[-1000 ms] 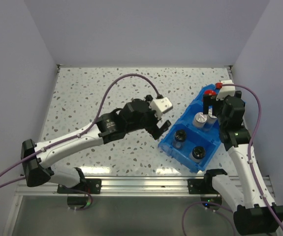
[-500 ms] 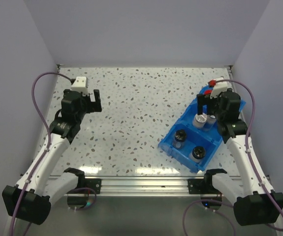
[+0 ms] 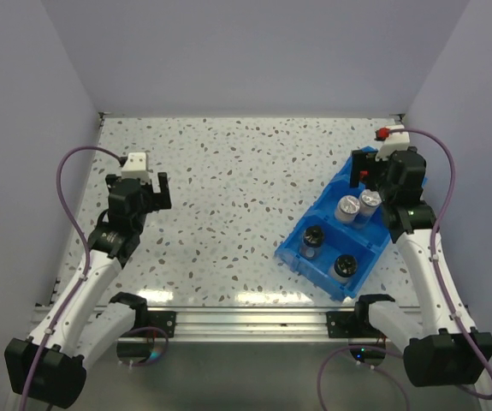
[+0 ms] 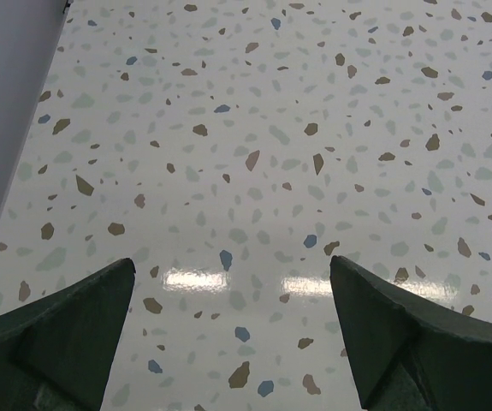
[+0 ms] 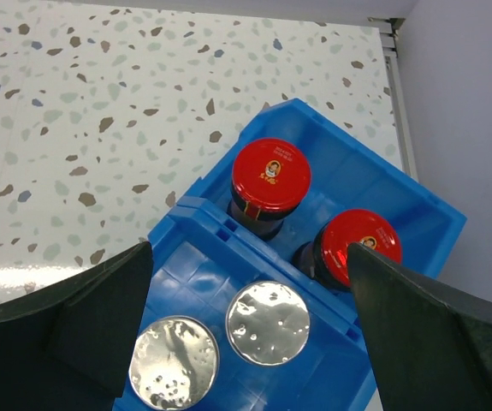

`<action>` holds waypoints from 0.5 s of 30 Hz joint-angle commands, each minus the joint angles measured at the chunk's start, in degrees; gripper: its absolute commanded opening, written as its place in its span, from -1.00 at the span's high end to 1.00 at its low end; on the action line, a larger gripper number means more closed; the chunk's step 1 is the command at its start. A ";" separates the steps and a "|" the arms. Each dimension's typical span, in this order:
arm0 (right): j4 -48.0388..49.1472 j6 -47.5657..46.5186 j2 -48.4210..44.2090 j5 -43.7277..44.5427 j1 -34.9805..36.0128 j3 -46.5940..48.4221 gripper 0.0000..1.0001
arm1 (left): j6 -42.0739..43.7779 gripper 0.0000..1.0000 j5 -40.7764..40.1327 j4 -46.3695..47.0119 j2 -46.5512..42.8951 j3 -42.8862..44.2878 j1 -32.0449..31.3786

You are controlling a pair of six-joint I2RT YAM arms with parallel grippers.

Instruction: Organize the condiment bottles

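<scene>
Condiment bottles sit paired in the bin at the tabletop's right edge, left gripper and right gripper gaping empty; we judge sorting done, just park.

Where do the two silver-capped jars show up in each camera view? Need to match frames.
Top external: silver-capped jars right of centre, side by side in the middle compartment of the blue bin.
Left wrist: not in it.
Right wrist: bottom centre, seen from above.
Shared landmark: the blue bin, in the top external and right wrist views.
</scene>
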 commanded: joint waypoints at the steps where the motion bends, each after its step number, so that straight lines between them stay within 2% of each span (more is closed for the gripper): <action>1: 3.04 4.22 -0.70 5.26 -0.50 0.10 -0.97 | 1.00 -1.00 -0.83 3.28 -0.06 0.51 0.11; 15: 3.04 3.17 -1.93 7.02 -0.59 -0.69 -0.97 | 1.44 -1.00 -0.57 2.93 -0.06 0.42 0.11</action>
